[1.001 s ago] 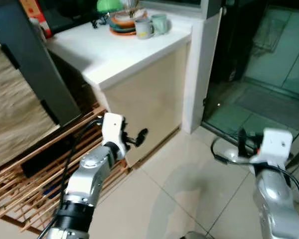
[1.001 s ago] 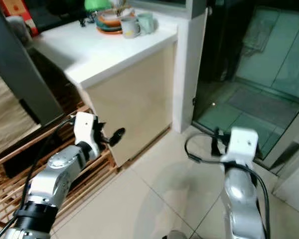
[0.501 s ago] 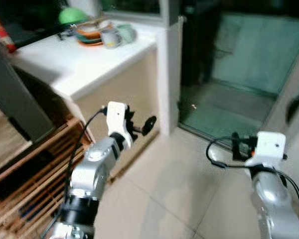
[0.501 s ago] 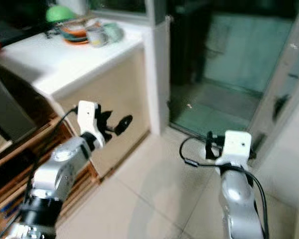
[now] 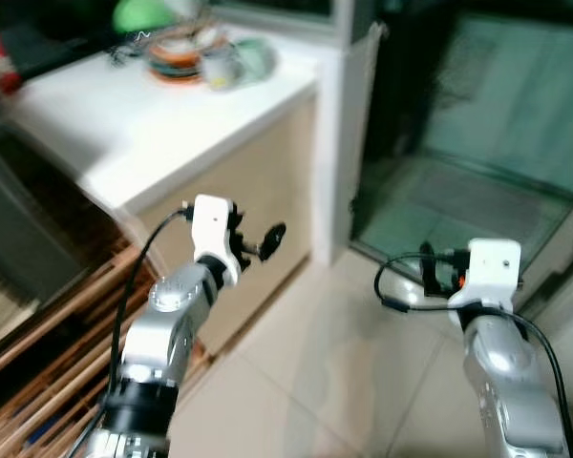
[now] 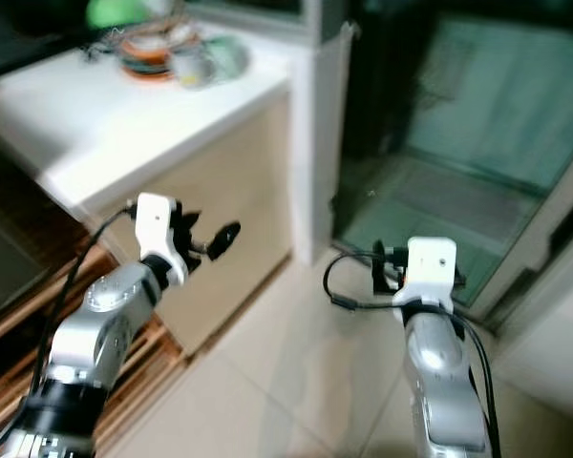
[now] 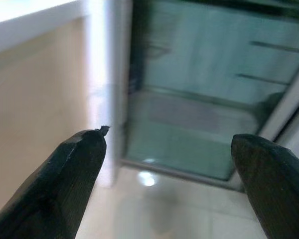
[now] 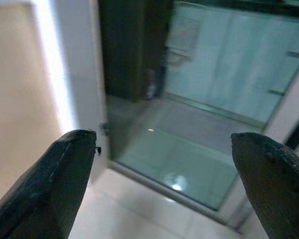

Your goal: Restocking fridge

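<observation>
Nowhere a fridge clearly made out; ahead on the right, a dark doorway with a glass sliding door and greenish floor behind it. Nearer, left gripper raised over pale floor tiles, fingers spread wide apart, nothing between them, just beside the beige front of a cabinet. Right gripper held up on the right, also spread wide and empty, facing the glass door. Far left, on the cabinet's white countertop, stacked plates, a pale mug and something green, all blurred. Near left, wooden slats low by the cabinet.
</observation>
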### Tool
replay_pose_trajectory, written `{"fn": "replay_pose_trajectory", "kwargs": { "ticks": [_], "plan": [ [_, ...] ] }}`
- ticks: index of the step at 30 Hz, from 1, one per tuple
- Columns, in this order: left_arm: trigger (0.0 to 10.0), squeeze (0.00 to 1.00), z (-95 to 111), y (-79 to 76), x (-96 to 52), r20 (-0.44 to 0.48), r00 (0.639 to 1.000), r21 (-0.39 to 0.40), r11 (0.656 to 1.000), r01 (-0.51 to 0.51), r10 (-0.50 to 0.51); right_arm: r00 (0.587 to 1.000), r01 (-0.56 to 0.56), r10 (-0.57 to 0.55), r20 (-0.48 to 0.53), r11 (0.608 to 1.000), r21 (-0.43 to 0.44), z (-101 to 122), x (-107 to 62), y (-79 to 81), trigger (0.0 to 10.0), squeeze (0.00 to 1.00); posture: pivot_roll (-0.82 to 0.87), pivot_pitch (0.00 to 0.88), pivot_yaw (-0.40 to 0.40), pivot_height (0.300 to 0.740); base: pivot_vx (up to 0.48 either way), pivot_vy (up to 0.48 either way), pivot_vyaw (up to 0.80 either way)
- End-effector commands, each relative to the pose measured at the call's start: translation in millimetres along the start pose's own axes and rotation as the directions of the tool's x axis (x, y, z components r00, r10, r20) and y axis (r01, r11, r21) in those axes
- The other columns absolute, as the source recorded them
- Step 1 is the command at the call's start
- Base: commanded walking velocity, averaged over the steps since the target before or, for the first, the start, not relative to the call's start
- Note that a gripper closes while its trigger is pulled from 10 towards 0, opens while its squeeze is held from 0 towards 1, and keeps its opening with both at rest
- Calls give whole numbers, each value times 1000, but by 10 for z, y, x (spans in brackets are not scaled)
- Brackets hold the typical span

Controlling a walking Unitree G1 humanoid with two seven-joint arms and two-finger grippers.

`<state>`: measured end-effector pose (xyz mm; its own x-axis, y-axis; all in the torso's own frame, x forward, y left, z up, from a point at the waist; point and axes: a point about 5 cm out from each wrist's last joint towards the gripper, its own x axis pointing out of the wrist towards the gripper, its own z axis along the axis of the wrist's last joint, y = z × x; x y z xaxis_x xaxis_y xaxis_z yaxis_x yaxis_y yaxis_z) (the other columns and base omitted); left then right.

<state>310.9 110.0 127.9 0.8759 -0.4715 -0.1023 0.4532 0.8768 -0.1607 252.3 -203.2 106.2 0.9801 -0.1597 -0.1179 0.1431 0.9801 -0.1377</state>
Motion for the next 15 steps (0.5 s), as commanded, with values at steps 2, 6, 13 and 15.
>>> {"fn": "replay_pose_trajectory", "kwargs": {
  "ticks": [2,6,13,15],
  "plan": [
    [10000,0,-41,31,0,-34,999,26,999,-29,30,1000,0,0,-7,1000,-10,-11,9,0,10000,118,-160,0,92,740,165,0,0],
    [10000,0,-110,149,-34,-54,994,-71,992,-100,96,1000,8,-8,-10,1000,-16,-27,11,-16,10000,122,-162,0,99,740,0,0,-400],
    [10000,0,-242,256,-279,-126,985,-3,993,-117,115,999,-35,34,-33,998,-43,-74,-49,-37,10000,137,-152,0,64,740,0,0,-800],
    [10000,0,-244,252,-284,-126,985,-3,993,-119,118,999,-40,39,-37,998,-46,-80,-47,-39,10000,137,-145,0,49,740,0,0,-800]
  ]
}}
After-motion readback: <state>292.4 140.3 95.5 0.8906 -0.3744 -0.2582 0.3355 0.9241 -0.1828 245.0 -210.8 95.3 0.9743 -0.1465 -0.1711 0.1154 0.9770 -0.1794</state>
